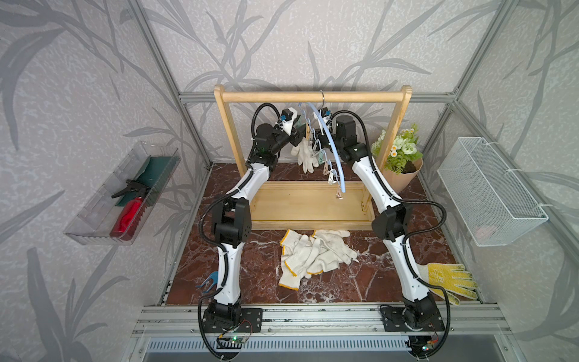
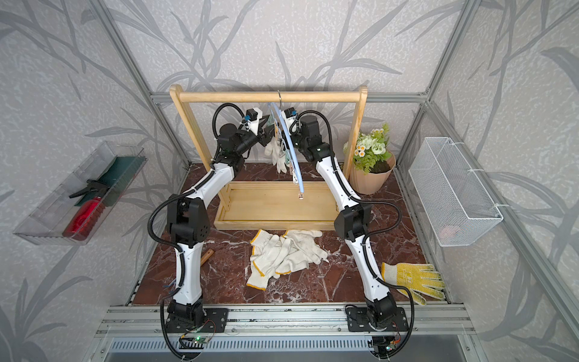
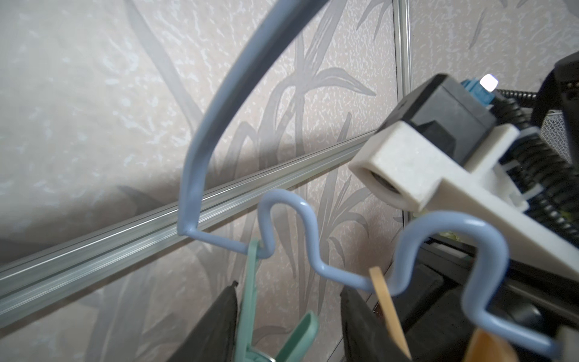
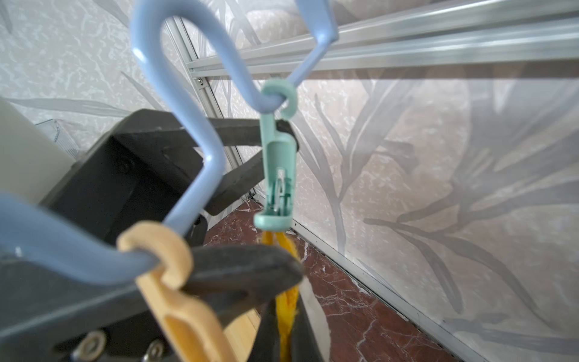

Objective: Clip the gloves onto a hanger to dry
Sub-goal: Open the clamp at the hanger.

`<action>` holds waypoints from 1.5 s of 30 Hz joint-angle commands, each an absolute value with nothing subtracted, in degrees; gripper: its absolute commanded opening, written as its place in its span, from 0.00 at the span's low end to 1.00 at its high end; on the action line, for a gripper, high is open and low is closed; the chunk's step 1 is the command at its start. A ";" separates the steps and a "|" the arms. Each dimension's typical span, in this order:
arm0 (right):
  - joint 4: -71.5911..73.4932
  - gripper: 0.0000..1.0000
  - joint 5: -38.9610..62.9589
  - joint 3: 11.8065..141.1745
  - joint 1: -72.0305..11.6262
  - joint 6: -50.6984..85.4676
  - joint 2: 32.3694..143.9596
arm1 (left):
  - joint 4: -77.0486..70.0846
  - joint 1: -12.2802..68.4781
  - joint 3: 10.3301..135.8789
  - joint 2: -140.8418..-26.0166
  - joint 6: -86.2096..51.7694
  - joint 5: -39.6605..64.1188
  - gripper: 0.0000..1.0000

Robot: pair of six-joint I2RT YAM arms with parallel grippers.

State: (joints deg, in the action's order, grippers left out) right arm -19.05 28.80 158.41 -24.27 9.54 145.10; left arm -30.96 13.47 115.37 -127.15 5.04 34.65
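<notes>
A blue wire hanger (image 1: 329, 147) (image 2: 289, 141) hangs by its hook from the rail of a wooden rack, with several clips on its wavy lower bar. In the left wrist view my left gripper (image 3: 288, 286) is open, its black fingers (image 3: 219, 322) astride the handles of a green clip (image 3: 253, 301). One white glove (image 1: 305, 155) (image 2: 277, 155) dangles beside the hanger. My right gripper (image 4: 286, 310) is shut on its yellow-trimmed cuff (image 4: 286, 329), which reaches up to the mouth of the green clip (image 4: 279, 166). More white gloves (image 1: 313, 254) (image 2: 282, 254) lie piled on the marble table.
The wooden rack (image 1: 313, 95) has a shallow base tray (image 1: 310, 203) behind the pile. A flower pot (image 1: 401, 156) stands back right, a yellow-patterned glove (image 1: 451, 279) lies front right. A clear bin with a red spray bottle (image 1: 125, 194) and a wire basket (image 1: 488, 194) hang on the side walls.
</notes>
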 commanded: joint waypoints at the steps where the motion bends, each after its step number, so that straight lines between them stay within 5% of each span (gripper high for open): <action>1: -18.48 0.00 29.44 159.88 -23.73 8.51 141.88 | -29.91 13.63 117.84 -128.39 6.92 35.38 0.53; 18: -19.01 0.00 31.46 157.69 -23.73 7.03 140.41 | -29.18 14.06 119.04 -129.26 6.33 35.57 0.41; 29: -23.64 0.00 22.28 147.97 -23.62 0.97 135.86 | -30.59 13.97 116.08 -127.83 6.68 35.07 0.46; 37: -25.67 0.00 12.79 157.77 -23.55 0.26 139.51 | -31.28 13.91 117.33 -128.57 5.50 35.76 0.48; 45: -20.47 0.00 16.28 159.00 -23.55 2.30 139.66 | -31.29 13.81 116.20 -127.92 5.54 37.15 0.50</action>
